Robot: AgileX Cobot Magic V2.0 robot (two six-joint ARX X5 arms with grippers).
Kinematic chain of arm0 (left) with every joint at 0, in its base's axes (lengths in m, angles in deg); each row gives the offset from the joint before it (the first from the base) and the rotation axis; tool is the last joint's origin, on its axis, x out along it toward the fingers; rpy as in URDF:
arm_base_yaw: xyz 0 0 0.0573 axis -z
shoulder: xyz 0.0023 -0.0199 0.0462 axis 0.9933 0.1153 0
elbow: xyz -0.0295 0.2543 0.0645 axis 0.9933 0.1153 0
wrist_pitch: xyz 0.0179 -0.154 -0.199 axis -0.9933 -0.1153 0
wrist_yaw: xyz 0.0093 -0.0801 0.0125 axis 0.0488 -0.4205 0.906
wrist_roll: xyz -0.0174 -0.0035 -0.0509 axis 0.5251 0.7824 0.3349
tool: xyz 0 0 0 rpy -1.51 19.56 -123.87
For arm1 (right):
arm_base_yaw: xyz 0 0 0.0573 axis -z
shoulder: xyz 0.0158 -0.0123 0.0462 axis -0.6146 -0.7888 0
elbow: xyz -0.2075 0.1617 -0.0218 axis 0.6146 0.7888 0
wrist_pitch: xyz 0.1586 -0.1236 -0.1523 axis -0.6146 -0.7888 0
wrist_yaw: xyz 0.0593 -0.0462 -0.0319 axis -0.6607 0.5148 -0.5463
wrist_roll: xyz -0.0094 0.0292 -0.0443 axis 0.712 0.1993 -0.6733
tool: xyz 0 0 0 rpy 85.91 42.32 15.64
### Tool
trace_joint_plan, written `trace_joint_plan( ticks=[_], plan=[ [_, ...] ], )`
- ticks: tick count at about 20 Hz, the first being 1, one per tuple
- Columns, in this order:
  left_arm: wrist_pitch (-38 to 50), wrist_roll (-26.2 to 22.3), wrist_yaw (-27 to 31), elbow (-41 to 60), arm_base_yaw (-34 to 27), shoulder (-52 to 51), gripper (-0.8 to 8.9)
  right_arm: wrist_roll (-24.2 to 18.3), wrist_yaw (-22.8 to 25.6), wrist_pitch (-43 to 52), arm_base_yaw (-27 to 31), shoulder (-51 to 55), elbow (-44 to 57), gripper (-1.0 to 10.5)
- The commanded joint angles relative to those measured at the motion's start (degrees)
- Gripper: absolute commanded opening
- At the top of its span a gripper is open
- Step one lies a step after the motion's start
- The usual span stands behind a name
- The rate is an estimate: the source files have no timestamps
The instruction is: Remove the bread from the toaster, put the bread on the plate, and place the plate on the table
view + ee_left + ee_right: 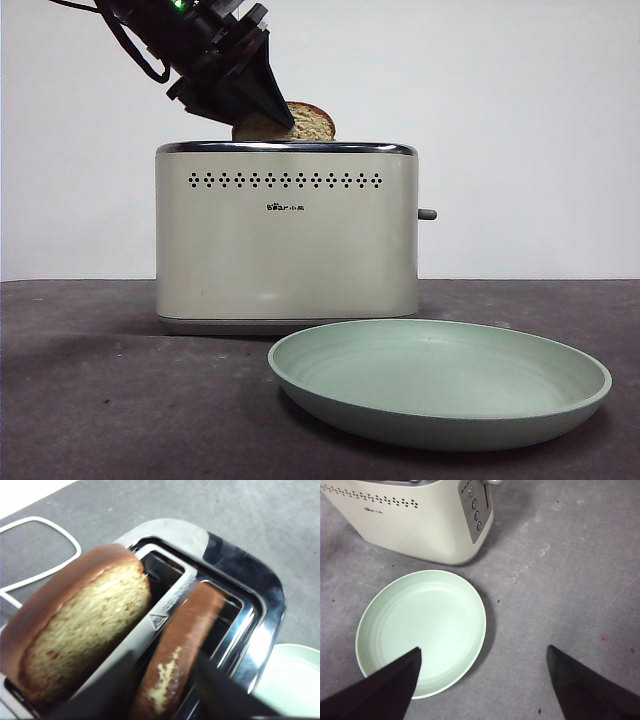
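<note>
The cream toaster [286,240] stands mid-table with two slices in its slots. In the left wrist view, my left gripper [165,656] is closing its jaws on both faces of the bread [182,630], the tan slice in the slot nearer the plate, which still sits in the toaster [250,580]. The front view shows that gripper [282,118] coming down from the upper left onto a browned domed top [312,122] above the chrome rim. The mint-green plate [440,385] lies on the table [90,400] in front of the toaster. My right gripper [482,652] hovers open above the plate [420,630].
A second slice [80,635] stands in the other slot, beside the one being gripped. A white cable [42,572] loops on the table behind the toaster. The grey lever [427,214] sticks out of the toaster's right side.
</note>
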Motion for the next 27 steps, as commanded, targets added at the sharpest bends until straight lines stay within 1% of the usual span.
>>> trace_joint_plan(
  ticks=[1, 3, 12, 19, 24, 27],
  plan=[
    [0.6, -0.5, 0.0, -1.5, 0.3, 1.2, 0.38, 0.6, 0.0, 0.3, -0.2, -0.2, -1.1, 4.0],
    [0.6, -0.3, 0.0, -1.5, 0.3, 1.2, 0.03, 0.6, 0.0, 0.3, -0.2, -0.2, -1.1, 4.0],
    [-0.2, 0.0, -0.1, -6.0, 0.2, -0.6, 0.03, 0.6, -0.1, 0.3, -0.2, -0.2, -1.1, 4.0],
    [-8.2, 0.1, -0.1, -12.9, 0.2, -5.6, 0.03, 0.7, -0.2, 0.7, -0.2, -1.1, -1.1, 4.0],
    [-12.0, 3.5, -0.1, -16.5, 0.2, -12.5, 0.03, 1.0, -1.6, 2.0, -0.3, -5.2, -1.1, 4.0],
    [-14.8, 5.8, -0.2, -17.4, 0.2, -16.5, 0.03, 2.2, -1.7, 3.7, -0.4, -8.0, -1.1, 4.0]
  ],
)
